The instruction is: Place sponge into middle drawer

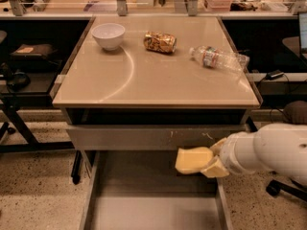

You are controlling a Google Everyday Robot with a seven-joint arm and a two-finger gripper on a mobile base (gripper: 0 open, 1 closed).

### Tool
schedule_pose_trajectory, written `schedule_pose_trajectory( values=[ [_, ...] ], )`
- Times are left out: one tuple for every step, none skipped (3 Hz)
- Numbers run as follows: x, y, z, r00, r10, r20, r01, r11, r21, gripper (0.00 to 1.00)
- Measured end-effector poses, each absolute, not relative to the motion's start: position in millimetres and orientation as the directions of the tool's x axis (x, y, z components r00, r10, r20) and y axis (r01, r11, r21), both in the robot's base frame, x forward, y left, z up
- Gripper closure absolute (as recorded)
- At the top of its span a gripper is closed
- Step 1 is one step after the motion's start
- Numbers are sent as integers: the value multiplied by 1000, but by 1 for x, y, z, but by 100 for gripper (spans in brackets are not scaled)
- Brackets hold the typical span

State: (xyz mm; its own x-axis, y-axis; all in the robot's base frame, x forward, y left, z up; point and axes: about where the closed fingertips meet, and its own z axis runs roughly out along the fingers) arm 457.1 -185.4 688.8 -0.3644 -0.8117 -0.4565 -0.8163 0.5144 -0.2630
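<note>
1. Currently, in the camera view, the gripper (pixel 214 157) sits at the lower right, at the end of a white arm (pixel 268 150) that enters from the right edge.
2. Jaws: closed on the sponge (pixel 193 160), one yellowish finger (pixel 218 145) above its right end and one below.
3. Sponge position: held roughly level over the rear right part of the middle drawer (pixel 144 195), just below the upper drawer front (pixel 144 137), a grey panel with white scratches.
4. Middle drawer: pulled out toward the camera, with its flat grey floor exposed. A dark shadow lies on the floor under the sponge.
5. Bench (pixel 158 80): a tan top directly above the drawers, well apart from the sponge.
6. Items on the bench, along the far side:
   - white bowl (pixel 108 35), upright, at left;
   - gold drink can (pixel 159 41), near the middle;
   - clear plastic bottle (pixel 218 59), lying on its side at right.
</note>
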Motion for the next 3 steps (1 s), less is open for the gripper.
schedule_pose_trajectory(
  values=[
    [456,-186,606,-412,-810,-417,-814,532,-231,100],
    [465,-176,540,-462,-775,-432,-795,578,-186,100],
    [465,-176,540,-462,-775,-432,-795,578,-186,100]
  ],
)
